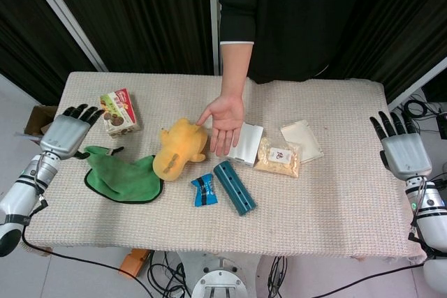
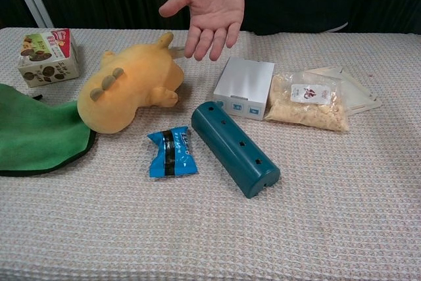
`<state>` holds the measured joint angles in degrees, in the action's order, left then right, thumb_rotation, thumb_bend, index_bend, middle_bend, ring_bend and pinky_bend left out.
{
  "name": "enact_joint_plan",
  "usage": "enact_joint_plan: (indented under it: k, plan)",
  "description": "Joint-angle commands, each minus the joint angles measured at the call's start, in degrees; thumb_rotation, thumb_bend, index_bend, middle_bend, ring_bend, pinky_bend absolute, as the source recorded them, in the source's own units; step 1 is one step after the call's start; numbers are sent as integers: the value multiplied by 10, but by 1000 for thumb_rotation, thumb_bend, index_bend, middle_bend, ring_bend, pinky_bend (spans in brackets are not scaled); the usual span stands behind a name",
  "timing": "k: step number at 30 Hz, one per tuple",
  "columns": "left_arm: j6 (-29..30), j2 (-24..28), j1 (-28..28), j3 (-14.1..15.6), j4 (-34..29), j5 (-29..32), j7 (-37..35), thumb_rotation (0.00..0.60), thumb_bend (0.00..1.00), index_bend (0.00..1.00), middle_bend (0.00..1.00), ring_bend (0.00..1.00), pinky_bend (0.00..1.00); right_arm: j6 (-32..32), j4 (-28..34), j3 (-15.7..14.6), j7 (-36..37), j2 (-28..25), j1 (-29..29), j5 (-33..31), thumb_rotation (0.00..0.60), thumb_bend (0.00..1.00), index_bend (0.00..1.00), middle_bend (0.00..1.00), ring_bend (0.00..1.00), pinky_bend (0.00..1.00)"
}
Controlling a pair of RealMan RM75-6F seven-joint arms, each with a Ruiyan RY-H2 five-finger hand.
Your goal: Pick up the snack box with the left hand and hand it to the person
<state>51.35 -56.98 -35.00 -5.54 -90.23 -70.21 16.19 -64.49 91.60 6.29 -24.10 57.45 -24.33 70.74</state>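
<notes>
The snack box (image 1: 119, 112) (image 2: 47, 56), white and red with chocolate pictures, lies at the table's back left. My left hand (image 1: 65, 132) hovers just left of it with fingers spread, holding nothing and a short gap from the box. The person's hand (image 1: 225, 121) (image 2: 206, 12) is held out palm up over the table's middle. My right hand (image 1: 401, 150) stays open at the table's right edge. Neither of my hands shows in the chest view.
A green cloth (image 1: 120, 175), a yellow plush toy (image 1: 181, 149), a blue snack packet (image 1: 204, 190), a teal cylinder (image 1: 234, 187), a white box (image 1: 246, 144), a bag of grains (image 1: 278, 158) and a white packet (image 1: 302, 140) lie across the cloth-covered table (image 1: 335, 200).
</notes>
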Motion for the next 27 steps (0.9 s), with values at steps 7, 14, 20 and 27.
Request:
enact_joint_plan:
  k: [7,14,20,27]
  plan:
    - [-98,-87,-71,-64,119,126,-87,600,16,89,119,88,184,-22,24,0,0,-11,8,14,600,367,0,0,0,0]
    - [-163,-188,-131,-64,302,207,-48,600,18,65,109,86,184,-65,73,-6,3,-48,33,46,600,365,0,0,0,0]
    - [-237,-251,-157,-72,412,265,-64,600,5,40,77,71,184,-93,99,-8,12,-71,49,69,600,365,0,0,0,0]
    - [-276,-275,-168,-33,475,265,-36,600,0,1,20,17,159,-104,108,-10,4,-74,56,89,600,366,0,0,0,0]
